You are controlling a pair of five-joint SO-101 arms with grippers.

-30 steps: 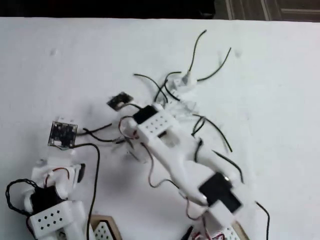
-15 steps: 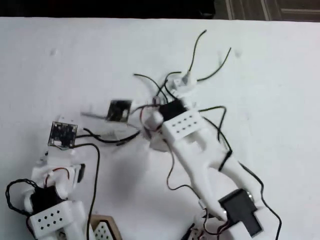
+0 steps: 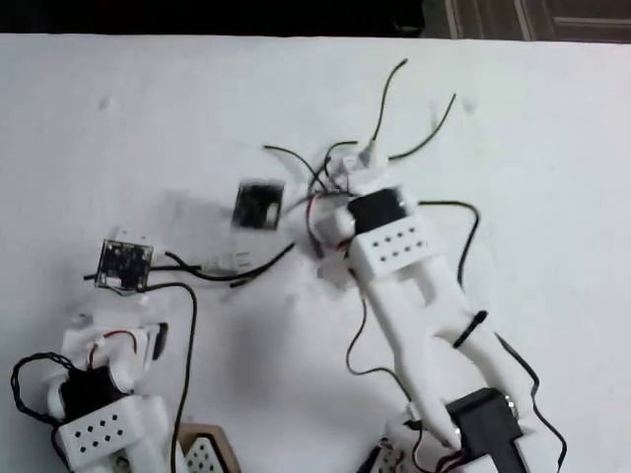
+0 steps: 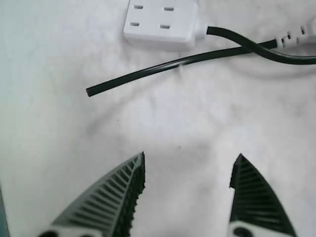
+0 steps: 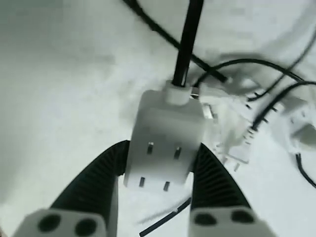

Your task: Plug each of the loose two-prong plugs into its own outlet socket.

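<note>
White, boxy outlet block [image 5: 167, 118] pinched in the black right pincer [image 5: 160, 160]; ribbed, wedge-shaped left pincer [image 4: 188, 170] spread apart.

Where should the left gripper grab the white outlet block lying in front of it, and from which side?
Probably across its two long side walls, coming down from above. The outlet block lies flat with its slots up, and its cord leaves one short end, so an end-to-end grip looks poor. The open left gripper would need a wrist turn. A loose cord end lies between them.
</note>
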